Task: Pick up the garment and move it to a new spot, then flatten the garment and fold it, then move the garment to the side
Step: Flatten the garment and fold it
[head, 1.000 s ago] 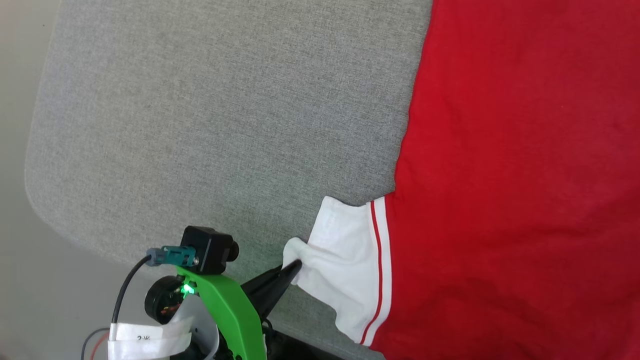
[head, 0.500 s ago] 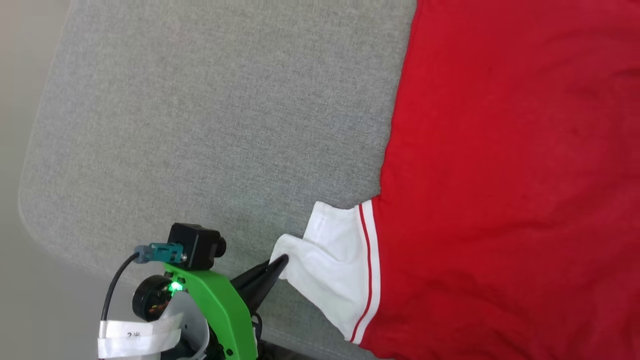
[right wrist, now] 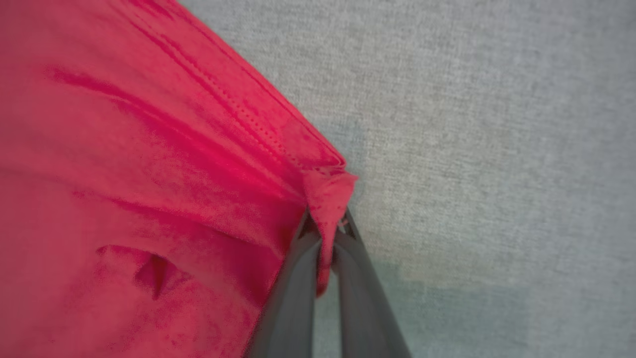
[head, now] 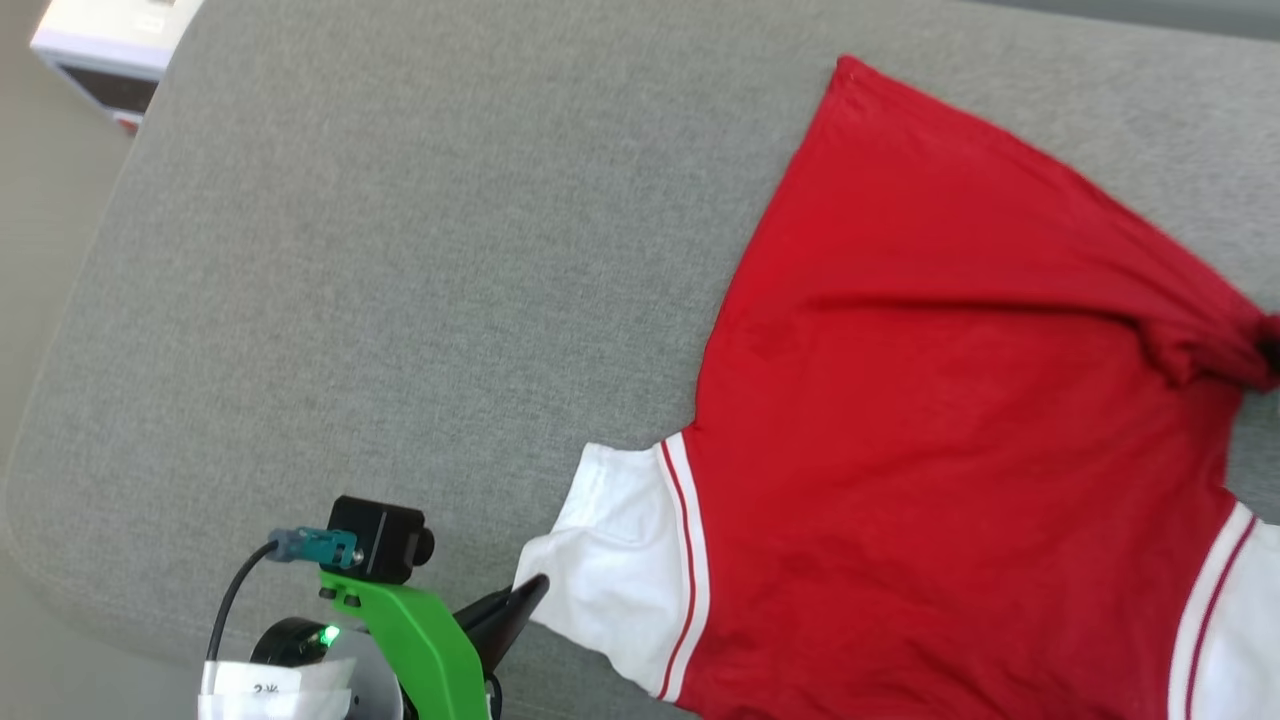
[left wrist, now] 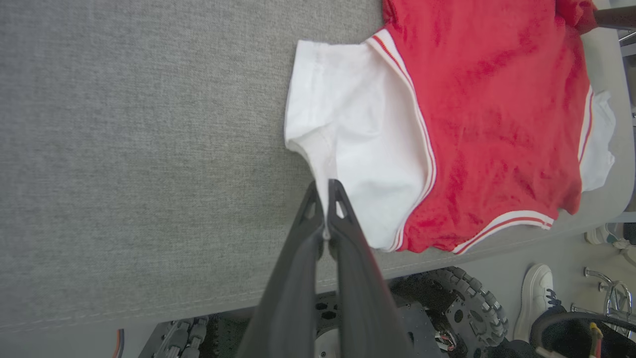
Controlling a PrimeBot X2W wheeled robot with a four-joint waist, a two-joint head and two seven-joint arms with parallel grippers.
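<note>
A red garment (head: 950, 450) with white short sleeves lies spread on a grey fabric-covered worktop (head: 400, 300), plain side up, with no lettering showing. It covers the right half of the head view and stops slightly short of the near edge.

My left gripper (head: 535, 588) is closed tight, its two dark fingers pinching the outer edge of the white left sleeve (head: 610, 560). That sleeve is pulled out sideways from the body of the garment, and its red-striped trim lies flat.

My right gripper (right wrist: 325, 219) is also closed, nipping a small peak of red fabric at the stitched hem. Creases fan out from that pinch across the cloth, and the hem looks bunched there.

I judge that I am in the flattening stage. The garment is down on the worktop and mostly open, held at two points as if being drawn taut, but wrinkles remain near my right grip and the far white sleeve (head: 1240, 640) looks rumpled. No fold has been made yet, so folding and the final move to the side are left to do. I cannot tell whether the first move to a new spot is finished
</note>
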